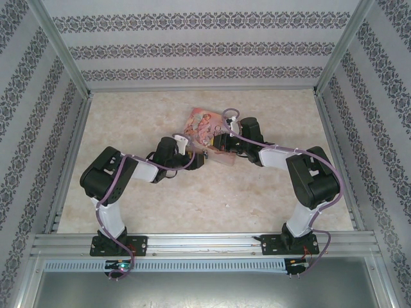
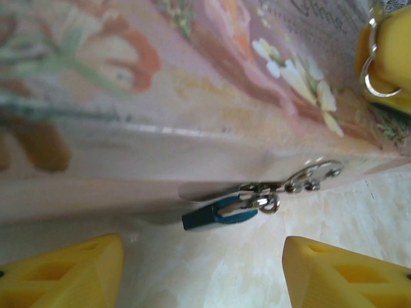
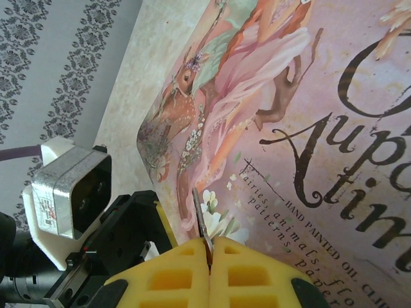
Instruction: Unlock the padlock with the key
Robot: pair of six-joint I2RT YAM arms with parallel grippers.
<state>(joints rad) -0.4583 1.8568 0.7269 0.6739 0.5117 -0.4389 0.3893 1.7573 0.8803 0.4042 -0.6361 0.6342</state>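
The padlock (image 2: 217, 213), blue-bodied with a silver shackle, hangs from a small metal latch at the front edge of the pink tin (image 2: 192, 83) and lies sideways just above the table. My left gripper (image 2: 202, 249) is open, its yellow fingers (image 2: 70, 273) standing on either side below the padlock and apart from it. My right gripper (image 3: 210, 247) is shut on the key (image 3: 200, 215), a thin metal blade sticking up from between the pads over the tin's lid (image 3: 308, 115). From above, both grippers (image 1: 194, 158) (image 1: 219, 142) meet at the tin's near edge.
The pink illustrated tin (image 1: 207, 128) lies in the middle of the marble-patterned table (image 1: 148, 199). Patterned walls with metal posts (image 1: 61, 48) enclose the table on three sides. A key ring (image 2: 376, 74) hangs by the right gripper's yellow finger (image 2: 395, 48) in the left wrist view.
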